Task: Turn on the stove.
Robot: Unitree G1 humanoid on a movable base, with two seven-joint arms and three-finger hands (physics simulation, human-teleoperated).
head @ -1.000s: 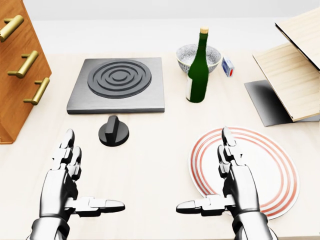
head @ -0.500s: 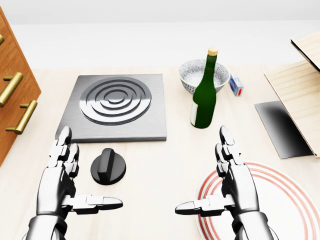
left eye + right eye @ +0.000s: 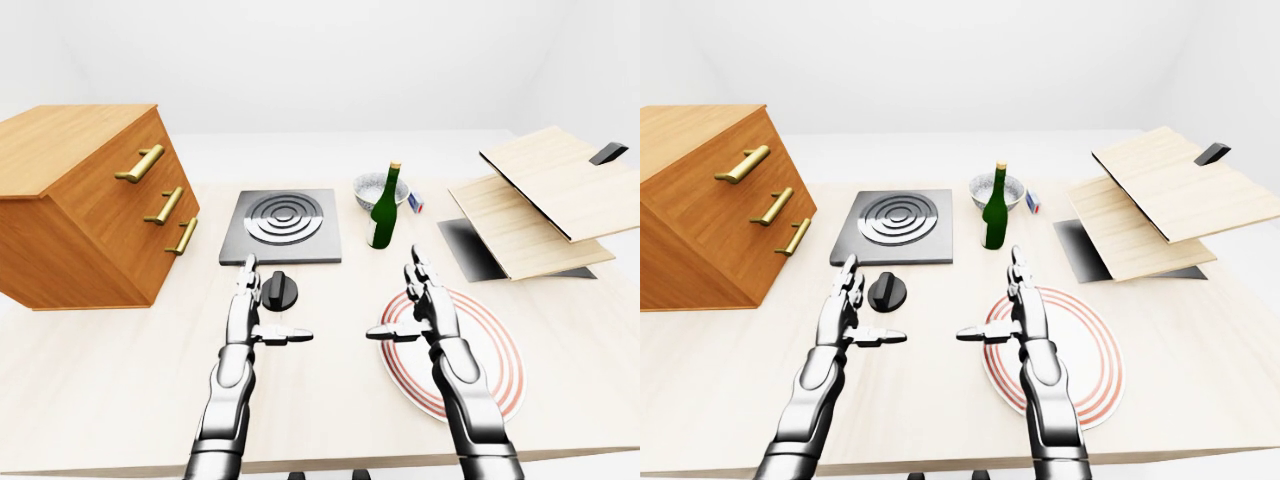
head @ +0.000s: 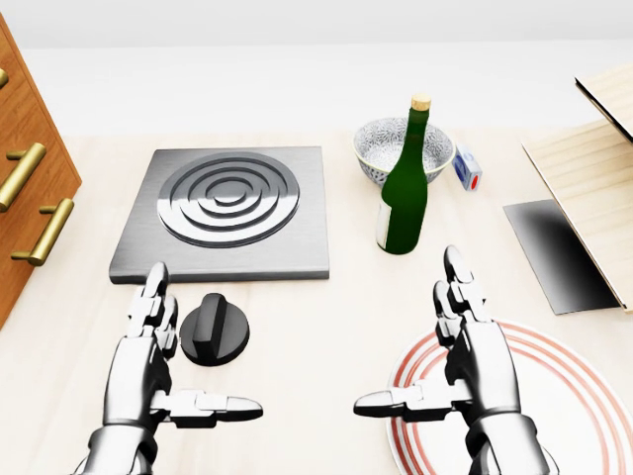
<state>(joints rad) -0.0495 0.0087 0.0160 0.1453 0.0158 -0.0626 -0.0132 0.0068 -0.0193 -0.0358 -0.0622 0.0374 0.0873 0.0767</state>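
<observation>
Both hands hover open over the tabletop (image 4: 326, 317), knob untouched.
In the head view the left hand (image 4: 148, 371) has its fingers (image 4: 150, 302) spread, thumb out, just beside the black knob (image 4: 215, 330) at its 9 o'clock. The stove (image 4: 226, 211) lies at the knob's 12 o'clock. The right hand (image 4: 475, 366), fingers likewise spread, hangs above the plate (image 4: 574, 396), the bottle (image 4: 405, 188) at its 12 o'clock.
</observation>
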